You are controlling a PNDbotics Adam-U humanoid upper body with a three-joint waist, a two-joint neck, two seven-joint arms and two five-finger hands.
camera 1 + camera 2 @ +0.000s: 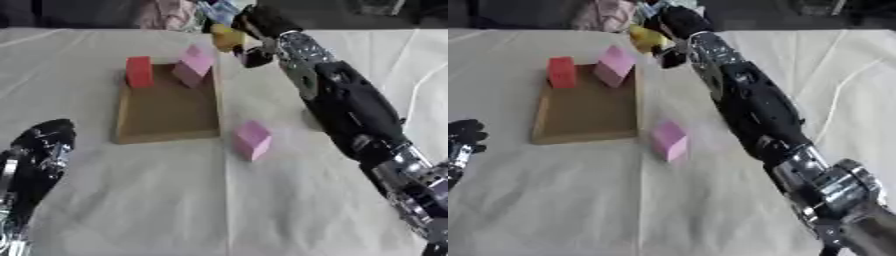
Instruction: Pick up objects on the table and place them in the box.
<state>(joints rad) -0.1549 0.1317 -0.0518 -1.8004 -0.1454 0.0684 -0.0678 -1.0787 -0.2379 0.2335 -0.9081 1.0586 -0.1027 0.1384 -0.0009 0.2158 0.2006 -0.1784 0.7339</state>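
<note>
Presently, right hand [254,27] fingers curled round small yellow object [226,37] beyond the shallow brown cardboard box [166,112]'s far right corner; risk: early release drops it outside, onto the cloth-covered surface [175,200].

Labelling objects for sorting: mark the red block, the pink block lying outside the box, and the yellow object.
red block [138,72], left eye view, its front face.
pink block outside the box [252,140], left eye view, its front face.
yellow object [647,37], right eye view, its visible side by the right hand [677,22].
</note>
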